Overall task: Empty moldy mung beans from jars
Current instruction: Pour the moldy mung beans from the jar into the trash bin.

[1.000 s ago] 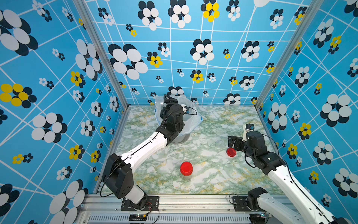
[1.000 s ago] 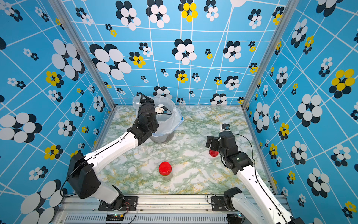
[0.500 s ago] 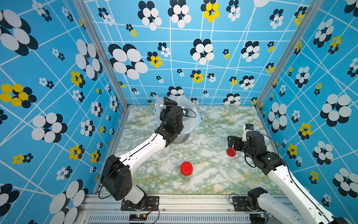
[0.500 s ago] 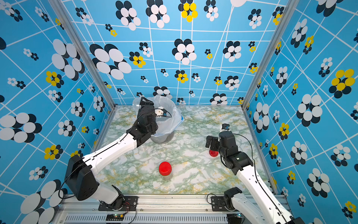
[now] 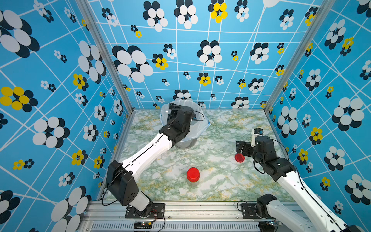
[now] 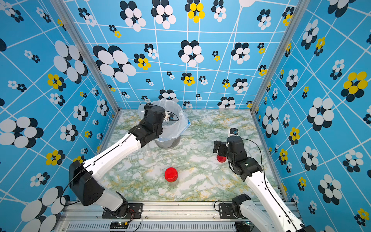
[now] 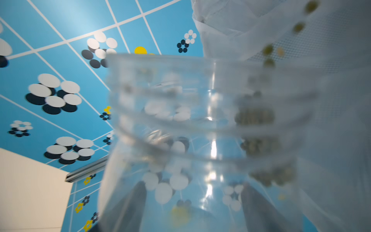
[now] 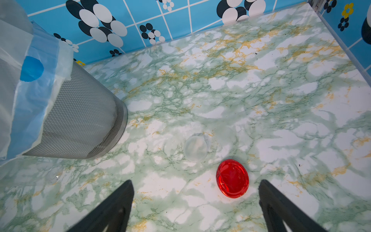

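Observation:
My left gripper (image 7: 195,186) is shut on a clear jar (image 7: 180,124), lid off, tipped at the rim of the bag-lined bin (image 5: 188,141). Mung beans (image 7: 255,117) lie along the jar's inner wall, and a few loose ones (image 7: 268,50) show against the white bag. In both top views the left gripper (image 5: 170,109) (image 6: 147,108) is over the bin's left rim. A second jar (image 5: 193,176) (image 6: 171,177) with a red lid stands at the front middle. My right gripper (image 8: 195,182) (image 5: 241,148) hovers open above the table, beside a loose red lid (image 8: 232,178) (image 5: 239,157).
The mesh bin (image 8: 80,120) with its white bag (image 6: 176,124) stands at the back, left of centre. A clear round lid (image 8: 195,147) lies flat on the marble table (image 5: 220,180) near the red lid. Patterned blue walls close three sides.
My left wrist has turned slightly over the bin with the jar in it. The right arm and the lidded jar have not moved.

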Controlling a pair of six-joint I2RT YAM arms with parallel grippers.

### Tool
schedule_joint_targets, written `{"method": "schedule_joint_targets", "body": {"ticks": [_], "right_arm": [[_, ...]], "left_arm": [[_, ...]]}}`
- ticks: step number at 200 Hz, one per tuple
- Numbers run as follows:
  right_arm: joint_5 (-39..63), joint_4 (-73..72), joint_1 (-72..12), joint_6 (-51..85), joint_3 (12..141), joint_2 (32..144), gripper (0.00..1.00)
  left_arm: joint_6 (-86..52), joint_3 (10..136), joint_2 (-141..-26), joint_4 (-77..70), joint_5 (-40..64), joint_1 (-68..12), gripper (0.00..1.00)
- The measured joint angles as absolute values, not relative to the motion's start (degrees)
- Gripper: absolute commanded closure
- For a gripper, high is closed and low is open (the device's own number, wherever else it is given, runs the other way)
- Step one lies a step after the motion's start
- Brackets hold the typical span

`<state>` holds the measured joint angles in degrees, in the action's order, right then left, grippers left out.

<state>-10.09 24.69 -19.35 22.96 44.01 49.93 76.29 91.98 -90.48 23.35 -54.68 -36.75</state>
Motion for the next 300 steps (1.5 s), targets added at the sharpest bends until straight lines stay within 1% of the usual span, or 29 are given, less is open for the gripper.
{"method": "schedule_joint_targets", "body": {"ticks": [12, 25, 38, 53, 102, 144, 232, 273, 300], "right_arm": [[-10.1, 24.7, -19.4, 23.0, 44.0, 49.9, 0.01], [-10.1, 24.7, -19.4, 23.0, 44.0, 49.9, 0.01], [-10.1, 24.7, -19.4, 23.0, 44.0, 49.9, 0.01], [-10.1, 24.7, -19.4, 22.9, 44.0, 49.8, 0.01], [-10.2, 24.7, -19.4, 22.9, 44.0, 49.2, 0.01], [-10.1, 24.7, -19.4, 22.9, 44.0, 49.2, 0.01], [-9.1, 24.2, -19.4, 22.9, 44.0, 49.3, 0.01], [-9.0, 24.2, -19.4, 22.7, 44.0, 49.3, 0.01], [-9.0, 24.2, -19.4, 22.7, 44.0, 49.3, 0.01]], "left_arm": [[66.3, 100.1, -91.0, 33.1, -50.2, -36.8, 0.68], [58.0, 106.0, -90.4, 40.4, -46.2, -36.8, 0.68], [53.1, 107.6, -89.2, 44.7, -44.5, -36.8, 0.68], [50.5, 106.5, -88.6, 48.1, -44.4, -36.8, 0.68], [47.9, 100.7, -92.1, 53.8, -44.4, -35.8, 0.68], [47.5, 100.3, -92.8, 54.5, -45.5, -34.7, 0.68], [50.2, 105.7, -99.0, 58.5, -53.6, -35.9, 0.68], [50.5, 113.2, -99.2, 60.2, -52.1, -36.9, 0.67], [49.3, 113.5, -97.7, 61.6, -50.1, -36.7, 0.66]]}}
